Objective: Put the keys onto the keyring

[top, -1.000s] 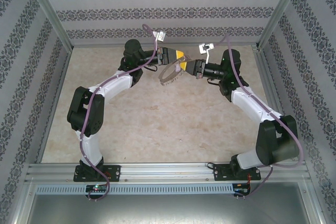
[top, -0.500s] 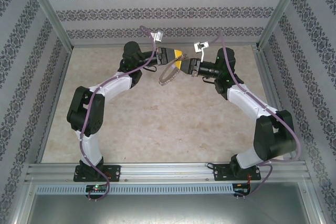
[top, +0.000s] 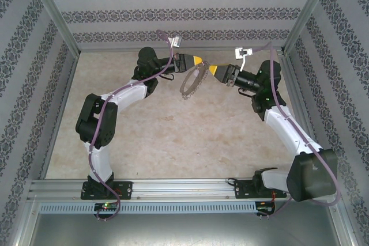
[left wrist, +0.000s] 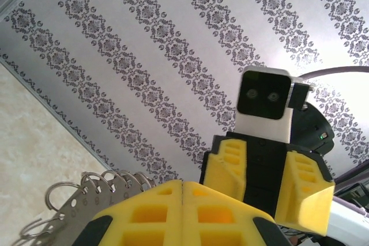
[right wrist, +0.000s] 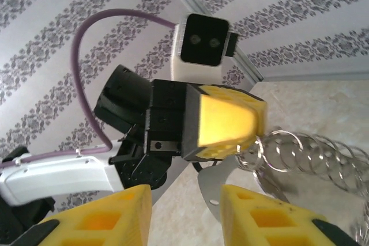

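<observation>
The keyring, a thin grey hoop fringed with small wire loops, hangs in the air over the far middle of the table. My left gripper is shut on its upper rim. In the left wrist view the yellow pads meet, and the numbered band of the keyring sticks out to their left. My right gripper stands just right of the hoop, open and apart from it. In the right wrist view its fingers are spread with nothing between them, and the keyring hangs beyond them. I cannot make out the keys.
The beige table is fenced by patterned walls on three sides and a metal rail at the near edge. Metal posts stand at the back corners. Purple cables loop over both wrists.
My right gripper has opened and drawn back to the right, away from the keyring. The hoop stays in my left gripper and now hangs a little further right.
</observation>
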